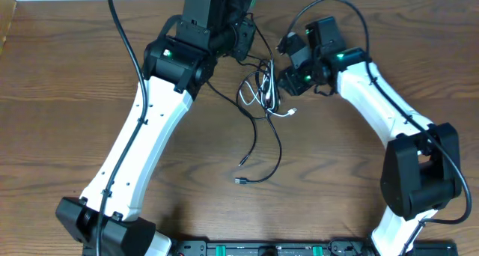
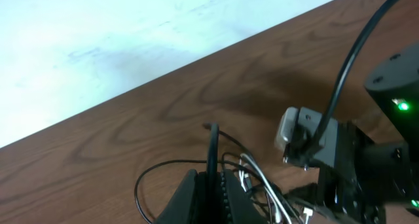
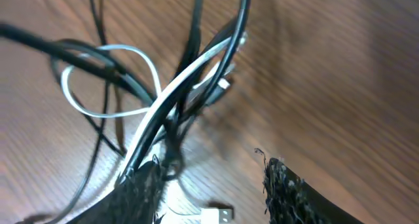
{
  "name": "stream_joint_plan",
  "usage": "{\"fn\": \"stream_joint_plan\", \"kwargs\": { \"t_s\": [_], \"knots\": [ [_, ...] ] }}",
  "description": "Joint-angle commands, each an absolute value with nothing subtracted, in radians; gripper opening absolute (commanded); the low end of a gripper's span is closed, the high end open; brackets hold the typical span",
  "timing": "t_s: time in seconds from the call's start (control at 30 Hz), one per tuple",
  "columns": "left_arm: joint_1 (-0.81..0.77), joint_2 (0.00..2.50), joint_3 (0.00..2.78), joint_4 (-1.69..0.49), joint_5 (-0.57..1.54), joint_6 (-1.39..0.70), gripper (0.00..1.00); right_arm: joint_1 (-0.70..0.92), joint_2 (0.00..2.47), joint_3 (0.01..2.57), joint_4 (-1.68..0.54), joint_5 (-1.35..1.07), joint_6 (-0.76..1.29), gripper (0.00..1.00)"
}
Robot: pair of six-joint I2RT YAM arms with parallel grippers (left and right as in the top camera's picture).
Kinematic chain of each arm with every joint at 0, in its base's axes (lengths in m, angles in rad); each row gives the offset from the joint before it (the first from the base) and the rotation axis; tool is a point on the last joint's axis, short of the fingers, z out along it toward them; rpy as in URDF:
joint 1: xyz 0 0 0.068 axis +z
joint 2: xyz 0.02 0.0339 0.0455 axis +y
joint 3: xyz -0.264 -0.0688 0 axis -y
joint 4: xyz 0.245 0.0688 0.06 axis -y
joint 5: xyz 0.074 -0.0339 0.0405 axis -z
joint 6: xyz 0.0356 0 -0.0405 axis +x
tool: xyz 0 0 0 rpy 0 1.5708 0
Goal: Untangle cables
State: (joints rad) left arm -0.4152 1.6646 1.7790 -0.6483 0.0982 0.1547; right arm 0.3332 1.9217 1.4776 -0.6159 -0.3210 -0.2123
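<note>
The tangle of cables [image 1: 260,91] is lying on the wooden table [image 1: 352,189] near its far edge, between the two grippers. The left gripper [image 2: 211,185] is sitting at the far side of the knot (its arm is crossing the table from the near left corner). Its fingers [image 2: 190,198] are pressed together on a black cable [image 2: 213,149]. That cord is standing up out of the grip with its short stiff end pointing away from the wrist camera. A second black loop is curving off over the wood beside it.

The right gripper [image 3: 211,165] is hovering low at the right side of the knot, its jaws standing apart. In its wrist view the white cable [image 3: 108,80] is forming a loop. From there it is running down with several black strands [image 3: 196,47] toward the finger on the left of that picture. Whether the bundle is touching that pad, I cannot tell. The opposite finger is standing clear of every cord, with bare wood showing in the gap. A white plug [image 3: 213,215] is lying at the bottom edge of that gap.

From overhead, two thin black ends are trailing out of the tangle toward the near side of the table. They are lying loose on the wood, well apart from both grippers.
</note>
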Motion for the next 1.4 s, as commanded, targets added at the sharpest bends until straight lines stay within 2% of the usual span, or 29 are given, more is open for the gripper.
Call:
{"fn": "stream_joint_plan", "kwargs": {
  "t_s": [0.0, 0.87, 1.37],
  "knots": [
    [-0.4, 1.666, 1.785, -0.646, 0.089, 0.164, 0.08, 0.357, 1.916, 1.474, -0.617, -0.329, -0.195, 0.49],
    [-0.397, 1.666, 1.784, -0.646, 0.089, 0.164, 0.08, 0.368, 1.78, 1.475, -0.626, -0.343, -0.222, 0.46],
    [-0.398, 1.666, 1.784, -0.646, 0.089, 0.163, 0.08, 0.369, 1.781, 1.474, -0.646, -0.351, -0.218, 0.46]
  ]
}}
